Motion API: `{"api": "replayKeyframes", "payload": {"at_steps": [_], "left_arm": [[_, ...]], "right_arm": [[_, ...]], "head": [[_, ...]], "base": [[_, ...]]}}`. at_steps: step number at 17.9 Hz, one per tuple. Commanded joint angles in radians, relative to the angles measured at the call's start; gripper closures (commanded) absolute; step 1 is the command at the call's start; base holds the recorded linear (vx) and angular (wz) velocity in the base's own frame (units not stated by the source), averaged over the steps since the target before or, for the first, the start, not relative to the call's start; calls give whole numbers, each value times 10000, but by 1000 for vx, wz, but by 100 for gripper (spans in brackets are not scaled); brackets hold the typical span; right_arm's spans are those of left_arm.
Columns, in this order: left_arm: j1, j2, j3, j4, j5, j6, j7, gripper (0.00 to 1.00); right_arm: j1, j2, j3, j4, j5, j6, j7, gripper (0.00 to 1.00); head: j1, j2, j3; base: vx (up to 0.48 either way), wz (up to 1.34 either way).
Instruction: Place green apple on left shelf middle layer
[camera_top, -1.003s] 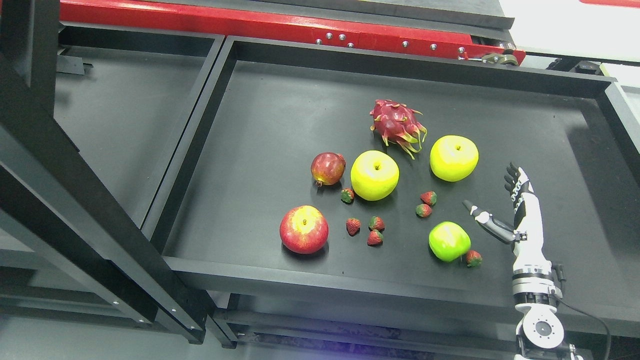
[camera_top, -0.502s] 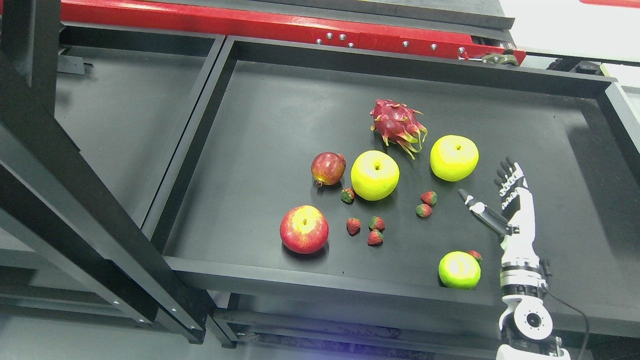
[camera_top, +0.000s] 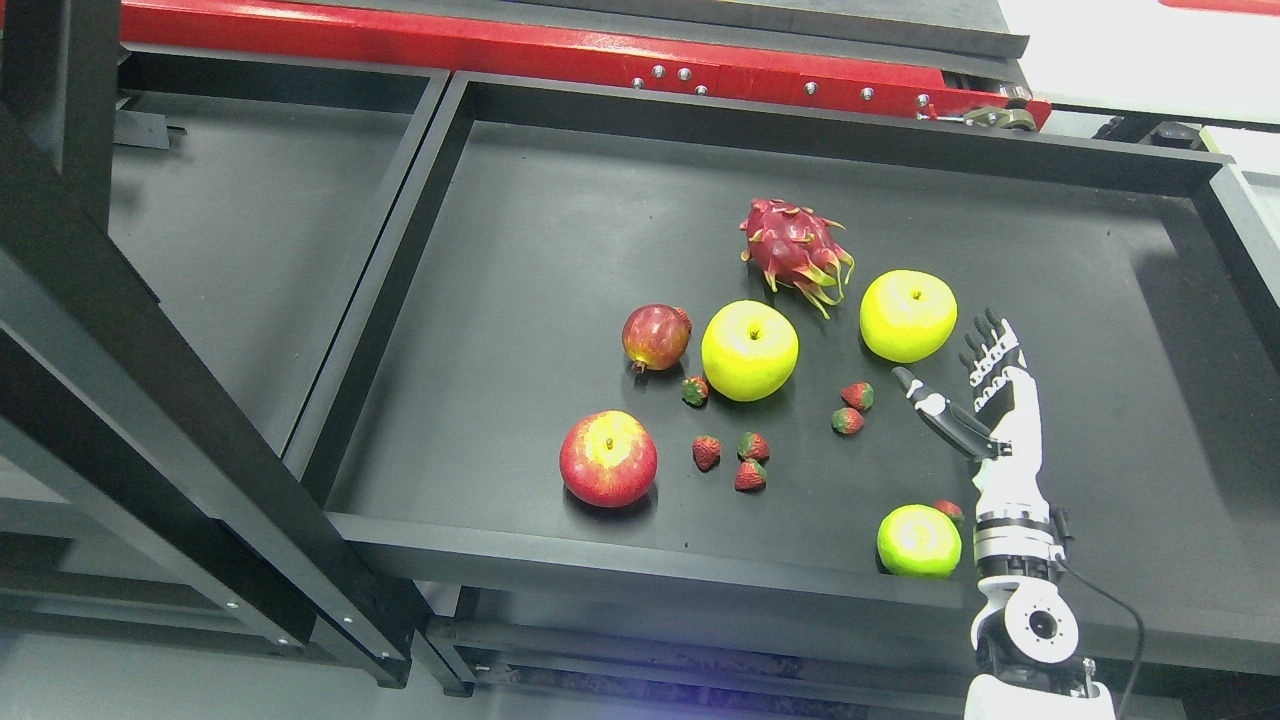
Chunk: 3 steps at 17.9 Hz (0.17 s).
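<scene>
The green apple (camera_top: 919, 541) lies against the front rim of the black tray (camera_top: 600, 550), at the lower right of the fruit group. My right hand (camera_top: 945, 365) rises from the bottom right, fingers spread and thumb out to the left, holding nothing. It stands just above and to the right of the apple, and its wrist is close beside the apple. The left shelf (camera_top: 230, 230) is the dark panel to the left of the tray. My left arm does not show.
On the tray lie two yellow apples (camera_top: 750, 350) (camera_top: 907, 315), a dragon fruit (camera_top: 795, 245), a pomegranate (camera_top: 656, 337), a red apple (camera_top: 608, 459) and several strawberries (camera_top: 745, 460), one (camera_top: 950, 511) behind the green apple. A black frame post (camera_top: 150, 400) crosses the left.
The green apple rolled down and right to the tray's front rim, where it now rests. My right hand, still open, moved left and up the picture, toward the right yellow apple.
</scene>
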<state>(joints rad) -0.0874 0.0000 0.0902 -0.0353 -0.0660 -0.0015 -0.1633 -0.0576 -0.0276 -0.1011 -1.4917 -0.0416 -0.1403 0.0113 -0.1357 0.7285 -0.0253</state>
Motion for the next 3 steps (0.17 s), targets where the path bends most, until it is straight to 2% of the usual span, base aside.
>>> {"api": "replayKeyframes", "payload": {"at_steps": [1,3], "left_arm": [[0,175,3,0,0,0,7,0],[0,175,3,0,0,0,7,0]], "right_arm": [[-53,101,168,37,-60,7,10,0],[-38,101,168,37,-60,7,10,0]], "head": [[0,0,0],[0,0,0]], "base": [[0,0],[0,0]]}}
